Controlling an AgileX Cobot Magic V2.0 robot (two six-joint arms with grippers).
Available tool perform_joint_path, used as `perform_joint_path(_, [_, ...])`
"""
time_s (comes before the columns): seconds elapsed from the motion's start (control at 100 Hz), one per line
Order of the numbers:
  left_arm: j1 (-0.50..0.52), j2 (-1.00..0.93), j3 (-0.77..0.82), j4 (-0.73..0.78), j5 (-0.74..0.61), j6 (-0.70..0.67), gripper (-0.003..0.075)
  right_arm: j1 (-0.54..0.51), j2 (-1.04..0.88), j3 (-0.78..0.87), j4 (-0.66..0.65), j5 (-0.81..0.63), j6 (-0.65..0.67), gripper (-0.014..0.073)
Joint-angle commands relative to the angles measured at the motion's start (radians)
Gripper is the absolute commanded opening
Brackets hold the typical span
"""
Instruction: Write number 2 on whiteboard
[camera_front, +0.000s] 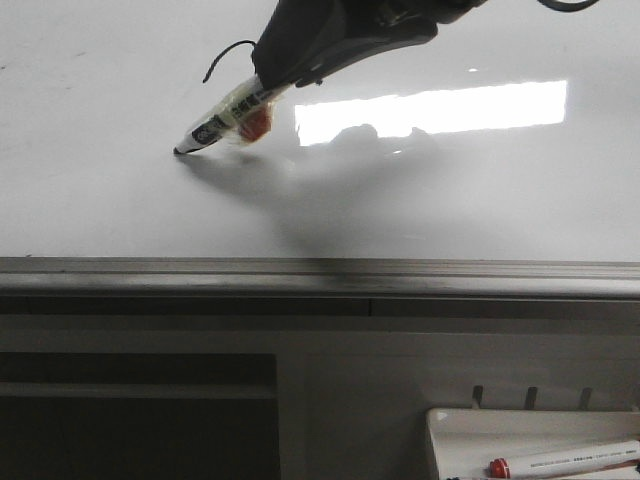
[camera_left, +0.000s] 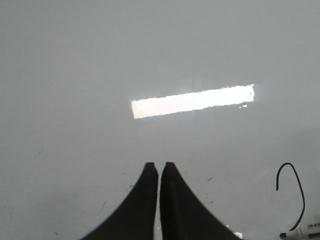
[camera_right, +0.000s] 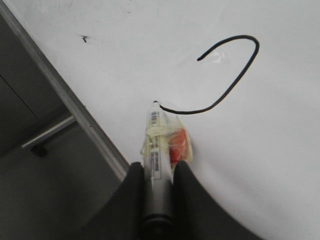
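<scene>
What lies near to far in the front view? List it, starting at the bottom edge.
White tray with a red-capped marker → grey ledge of the whiteboard → tip of the marker held by the right gripper → bright light reflection.

A bright rectangular glare (camera_front: 430, 112) burns on the glossy whiteboard (camera_front: 100, 200), lit from overhead. A soft grey shadow (camera_front: 300, 195) spreads below the marker (camera_front: 225, 122). The wrist views look grainy, slightly soft.
</scene>
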Motion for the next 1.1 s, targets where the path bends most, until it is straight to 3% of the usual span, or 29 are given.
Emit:
perform_joint_path(0.0, [0.003, 0.01, -0.032, -0.006, -0.079, -0.008, -0.002, -0.006, -0.034, -0.027, -0.021, -0.043, -0.011, -0.0055])
perform_joint_path(0.54, [0.003, 0.01, -0.032, -0.006, -0.079, -0.008, -0.002, -0.175, -0.196, 0.068, -0.024, 0.034, -0.011, -0.0055])
perform_joint_path(0.86, [-0.041, 0.01, -0.032, -0.006, -0.131, -0.008, -0.002, 0.029, -0.307, 0.067, -0.006, 0.103, -0.011, -0.0055])
perform_joint_path(1.09, [-0.235, 0.01, -0.026, 0.032, -0.152, -0.008, -0.0001, 0.099, -0.288, 0.067, -0.056, 0.141, -0.011, -0.0055])
